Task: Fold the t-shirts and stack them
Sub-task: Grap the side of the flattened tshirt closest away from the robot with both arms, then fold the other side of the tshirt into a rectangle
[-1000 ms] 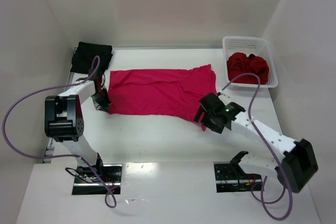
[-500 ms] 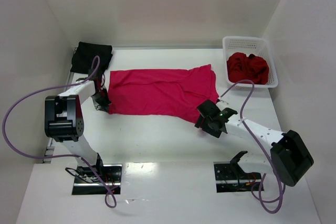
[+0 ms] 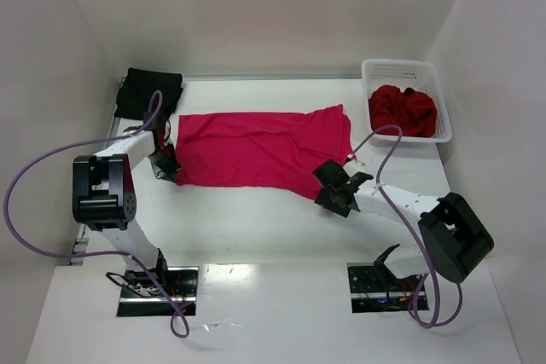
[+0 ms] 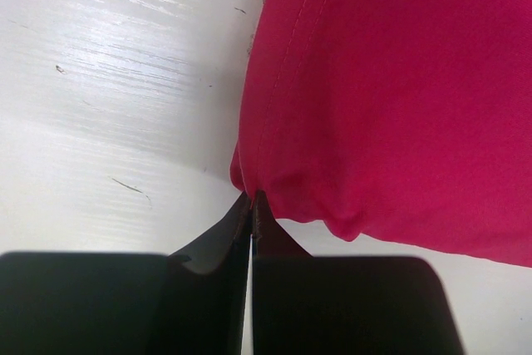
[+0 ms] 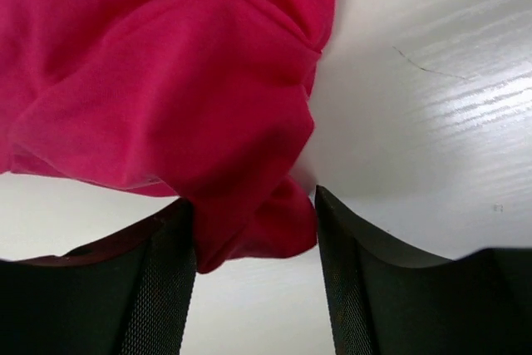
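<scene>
A crimson-pink t-shirt point(image 3: 256, 149) lies spread flat across the middle of the table. My left gripper point(image 3: 167, 170) is shut on its near left corner; in the left wrist view the fingertips point(image 4: 252, 201) pinch the hem of the pink cloth point(image 4: 391, 97). My right gripper point(image 3: 327, 189) is at the shirt's near right corner. In the right wrist view it point(image 5: 253, 214) stands open, with a bunched fold of the shirt point(image 5: 166, 81) between its fingers point(image 5: 166, 272). A black t-shirt point(image 3: 150, 91) lies at the back left. Darker red t-shirts point(image 3: 402, 110) fill the basket.
A white lattice basket point(image 3: 394, 66) stands at the back right against the wall. White walls close in the table at the left, back and right. Purple cables loop off both arms, and the arm bases sit at the near edge.
The right gripper has come down onto the shirt's near right corner and its jaws have narrowed around the fold. The left gripper and the shirt's left side have not moved.
</scene>
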Motion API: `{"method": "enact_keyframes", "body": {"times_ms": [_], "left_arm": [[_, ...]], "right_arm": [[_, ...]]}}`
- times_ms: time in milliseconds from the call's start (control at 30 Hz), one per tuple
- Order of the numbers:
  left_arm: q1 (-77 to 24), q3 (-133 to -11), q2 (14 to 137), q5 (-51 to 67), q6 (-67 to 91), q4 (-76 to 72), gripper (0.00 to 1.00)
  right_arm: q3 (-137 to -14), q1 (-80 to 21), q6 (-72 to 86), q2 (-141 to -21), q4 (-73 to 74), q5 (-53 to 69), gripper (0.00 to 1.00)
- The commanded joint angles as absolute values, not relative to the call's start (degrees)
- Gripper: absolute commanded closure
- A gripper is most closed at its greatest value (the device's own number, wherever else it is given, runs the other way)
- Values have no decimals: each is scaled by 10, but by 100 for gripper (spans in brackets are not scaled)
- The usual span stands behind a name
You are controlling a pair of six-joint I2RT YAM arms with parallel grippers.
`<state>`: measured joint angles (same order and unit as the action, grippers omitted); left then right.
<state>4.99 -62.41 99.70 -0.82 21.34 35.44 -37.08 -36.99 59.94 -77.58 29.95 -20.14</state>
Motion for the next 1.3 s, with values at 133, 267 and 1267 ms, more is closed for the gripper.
{"method": "enact_keyframes", "body": {"times_ms": [133, 267, 1267], "left_arm": [[47, -628, 989, 4, 214, 354, 99], [47, -628, 989, 9, 214, 354, 99], [47, -859, 1015, 12, 221, 373, 100]], "right_arm": [[-389, -375, 595, -771, 261, -250, 68], [-396, -375, 600, -751, 277, -263, 89], [-676, -246, 366, -829, 295, -262, 90]]}}
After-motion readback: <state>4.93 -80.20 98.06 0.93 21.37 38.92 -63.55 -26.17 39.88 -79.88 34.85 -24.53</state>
